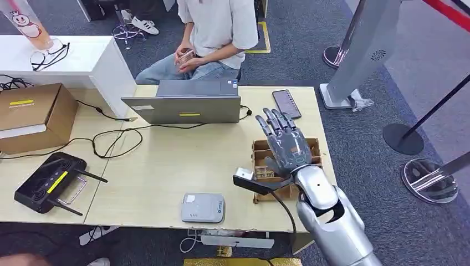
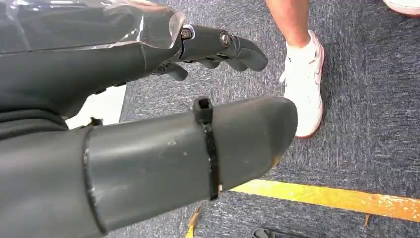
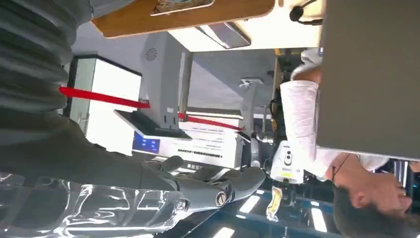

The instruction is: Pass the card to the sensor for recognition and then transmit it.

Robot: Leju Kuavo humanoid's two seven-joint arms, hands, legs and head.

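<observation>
One right hand point(image 1: 285, 145) is hovering over one cardboard box point(image 1: 260, 160), fingers spread, holding nothing. One sensor point(image 1: 203, 208) is lying near the table's point(image 1: 166, 166) front edge. The left hand point(image 2: 148, 99) is hanging empty, loosely apart.

Silver right arm point(image 1: 332, 221), dark grey robot hand point(image 1: 285, 145), black wrist cable point(image 1: 282, 206), screws at finger joints

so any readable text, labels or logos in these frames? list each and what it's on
Nothing reads clearly.
Yellow stickers on the cardboard box, router and laptop lid: print too small.
Grey card reader: small blue mark, unreadable.
Phone screen: blurred.
Cup: snowman drawing, no legible words.
White kiosk sign in the right wrist view: lines of print, blurred.
</observation>
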